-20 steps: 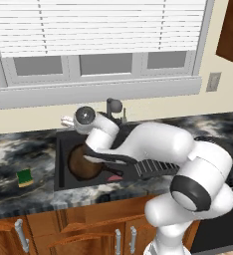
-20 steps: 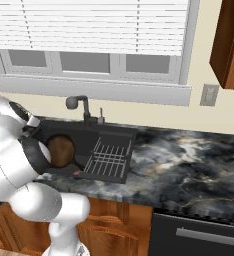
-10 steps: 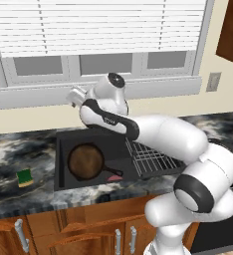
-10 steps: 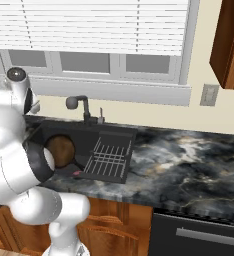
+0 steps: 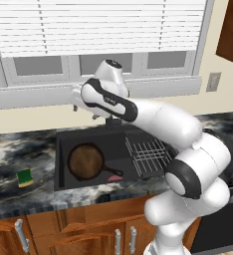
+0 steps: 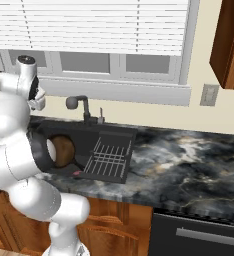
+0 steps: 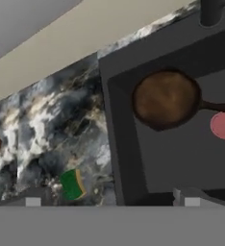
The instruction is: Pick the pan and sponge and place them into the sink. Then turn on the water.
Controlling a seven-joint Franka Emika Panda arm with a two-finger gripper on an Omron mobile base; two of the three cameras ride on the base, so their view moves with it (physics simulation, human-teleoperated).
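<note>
The pan (image 5: 86, 162) (image 6: 64, 150) (image 7: 165, 98) lies flat in the left section of the black sink (image 5: 59, 149) (image 7: 119, 144), its handle pointing toward the wire rack. The green and yellow sponge (image 5: 24, 177) (image 7: 72, 184) rests on the marble counter left of the basin. My gripper (image 5: 84, 109) (image 7: 112, 202) hangs high over the sink's back left corner, near the window sill. It is open and holds nothing; its tips stand wide apart in the hand view. The water is out of view.
A grey wire rack (image 5: 148, 154) (image 6: 106, 160) fills the sink's right section. The dark faucet (image 6: 81, 105) stands at the back rim. A pink disc (image 7: 224, 126) lies on the basin floor beside the pan handle. Marble counter stretches to the right.
The arm has lifted out of the basin, and the hand has swung up and slightly right toward the window sill. The pan stays in the sink; the sponge has not moved.
</note>
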